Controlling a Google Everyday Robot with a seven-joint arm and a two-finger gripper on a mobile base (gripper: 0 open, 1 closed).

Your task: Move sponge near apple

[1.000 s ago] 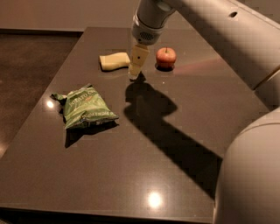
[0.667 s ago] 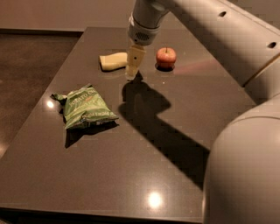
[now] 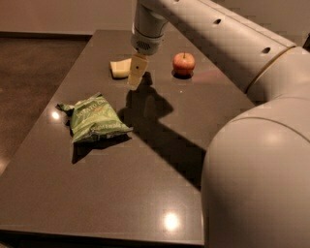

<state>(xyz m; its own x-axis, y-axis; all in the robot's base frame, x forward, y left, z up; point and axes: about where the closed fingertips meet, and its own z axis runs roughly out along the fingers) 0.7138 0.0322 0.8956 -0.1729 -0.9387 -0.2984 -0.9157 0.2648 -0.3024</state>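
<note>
Item: dark brown worktop (image 3: 145, 193), smooth and glossy, rectangular, with two bright glints of ceiling light, one near its 6 o'clock edge and one at 9 o'clock beside the bag. Surroundings: dark speckled floor (image 3: 29, 82) at the 9 to 10 o'clock side, and a pale wall (image 3: 63, 14) with a low skirting line beyond the 12 o'clock edge. Contents: sponge (image 3: 119, 68), pale yellow soft block, lying flat towards 11 o'clock on the worktop. Apple (image 3: 184, 63), red with yellowish patches, upright with the stem dimple on top, towards 12 to 1 o'clock, at 3 o'clock of the sponge and clearly apart from it. Chip bag (image 3: 96, 118), crinkled green, lying flat at about 9 o'clock, well apart from both; it carries pale lettering, too small to read, and a small red mark. Robot: cream arm (image 3: 218, 34) reaching in from 3 o'clock, its bulky body filling the 4 to 5 o'clock corner. The hand (image 3: 136, 77), pale yellow and pointing down, hangs just at the 4 o'clock corner of the sponge, between sponge and apple; contact with the sponge cannot be told, but the hand is fully open. The arm's dark shadow (image 3: 160, 131) runs from under the hand towards 5 o'clock.
</note>
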